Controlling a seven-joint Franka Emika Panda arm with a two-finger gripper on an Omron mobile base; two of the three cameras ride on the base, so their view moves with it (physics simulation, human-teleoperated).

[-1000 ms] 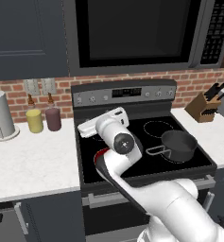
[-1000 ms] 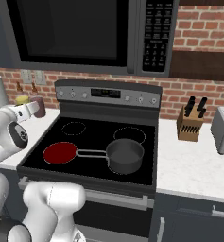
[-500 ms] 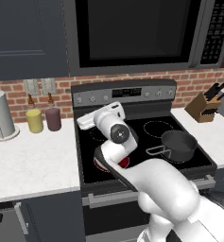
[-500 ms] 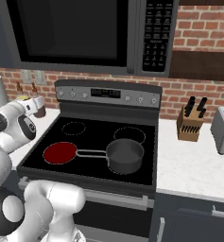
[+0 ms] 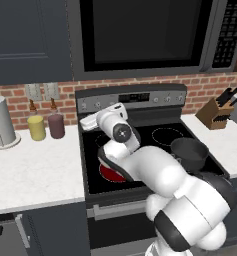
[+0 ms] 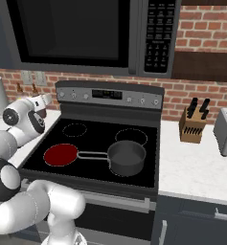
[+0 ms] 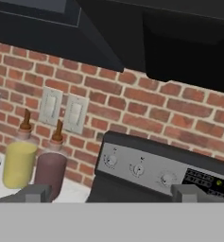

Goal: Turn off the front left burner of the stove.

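While the stove (image 6: 110,139) is showing a flat, glossy black glass top under a brushed steel back panel with small round knobs (image 7: 138,169), the front left burner (image 6: 61,155) is glowing as a solid red disc at the near left of that glass, with a dark round saucepan (image 6: 127,158) sitting to its right, its thin metal handle reaching toward the red zone. Compared with a second ago, the white arm is folding more tightly over the cooktop and the end effector (image 5: 92,121) is pointing more toward the back panel's left end. Its fingers are standing wide apart, gripping nothing. The burner is lying below and in front of the end effector, well apart from it. On the white counter (image 5: 35,165) to the left, two rounded bottles, yellow (image 7: 20,160) and maroon (image 7: 51,171), are standing against the rough brick wall.
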